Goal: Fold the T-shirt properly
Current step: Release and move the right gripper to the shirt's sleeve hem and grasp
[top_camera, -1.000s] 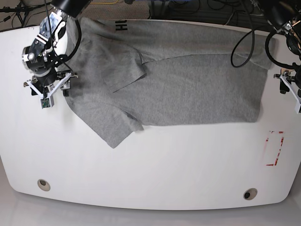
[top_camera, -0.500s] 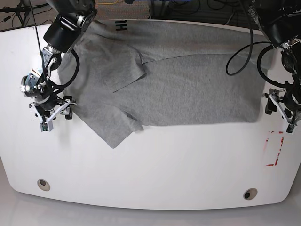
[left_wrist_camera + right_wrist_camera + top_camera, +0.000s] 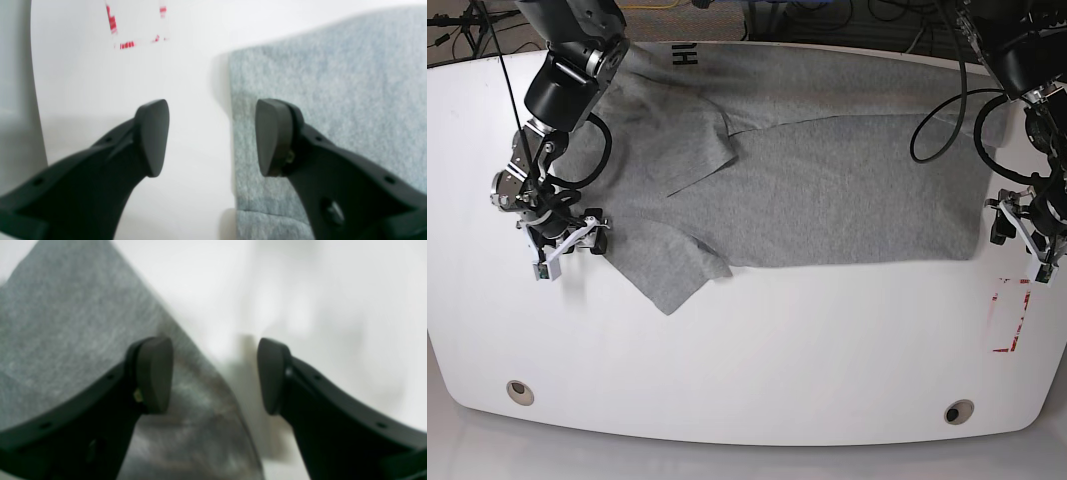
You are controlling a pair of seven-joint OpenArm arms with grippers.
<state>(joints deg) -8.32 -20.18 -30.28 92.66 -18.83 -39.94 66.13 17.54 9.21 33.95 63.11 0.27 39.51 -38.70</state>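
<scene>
While the grey T-shirt point(image 3: 807, 190) lies spread across the far half of the white tabletop point(image 3: 757, 370), both grippers hang at its two ends. Black lettering shows on the shirt at the far edge, only partly readable, and one short sleeve point(image 3: 672, 270) points toward the near edge.

Seen from its wrist camera, the left gripper point(image 3: 211, 138) has its jaws spread with nothing between them. One pad point(image 3: 268, 136) sits over the grey cloth, just inside the shirt's straight edge, and the other pad point(image 3: 153, 136) sits over bare table. Red tape marks point(image 3: 133, 30) lie beyond it, near the table's side edge.

Over at the sleeve end, the right gripper point(image 3: 215, 375) also has its jaws spread and grips nothing; one pad point(image 3: 155, 373) is above the slanted edge of the shirt, the other above bare white surface. This view is blurred, so I cannot tell whether either pad touches the cloth.
</scene>
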